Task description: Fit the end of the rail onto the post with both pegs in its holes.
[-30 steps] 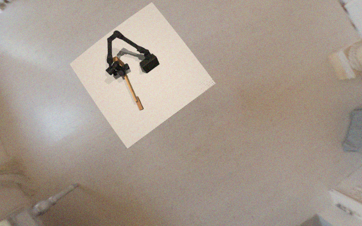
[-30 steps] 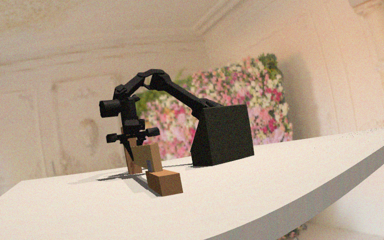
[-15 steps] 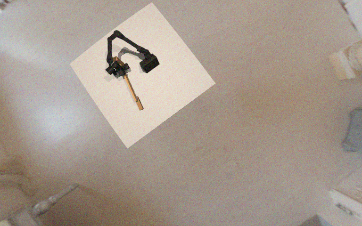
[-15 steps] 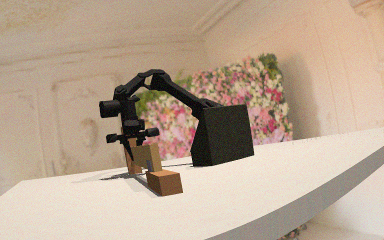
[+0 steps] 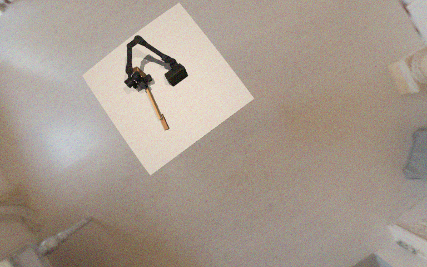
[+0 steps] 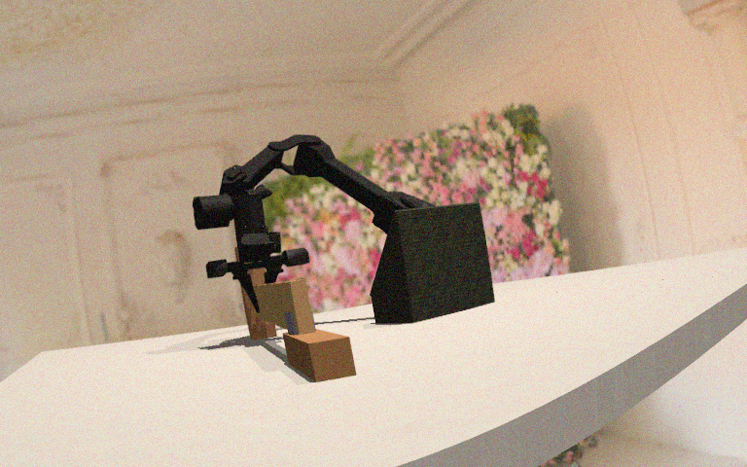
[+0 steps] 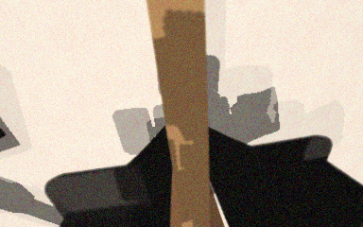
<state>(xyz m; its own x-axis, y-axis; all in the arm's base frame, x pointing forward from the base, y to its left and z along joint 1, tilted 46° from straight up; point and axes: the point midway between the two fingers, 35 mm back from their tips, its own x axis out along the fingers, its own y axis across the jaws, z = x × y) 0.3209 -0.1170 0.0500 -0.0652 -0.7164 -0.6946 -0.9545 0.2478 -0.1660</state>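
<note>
The long wooden rail [image 5: 154, 104] [image 6: 276, 300] [image 7: 185, 71] is raised off the table and looks about level. Its far end sits at the footboard block [image 5: 165, 123] [image 6: 331, 359], by a small bluish bracket [image 6: 290, 322]. My gripper [image 6: 261, 296] [image 7: 181, 128] is shut on the rail near its post end, one finger on each side. The wooden post [image 5: 137, 69] [image 6: 258, 328] stands upright just beyond the gripper. The pegs, the holes and any gap between rail and post are hidden by the gripper and the rail.
The black arm base [image 5: 176, 75] [image 6: 441, 263] stands on the pale table [image 5: 209, 82] [image 6: 540, 324], to the right of the post and rail in the top and exterior views. The arm arches over from it. Shadows of the arm fall beside the rail.
</note>
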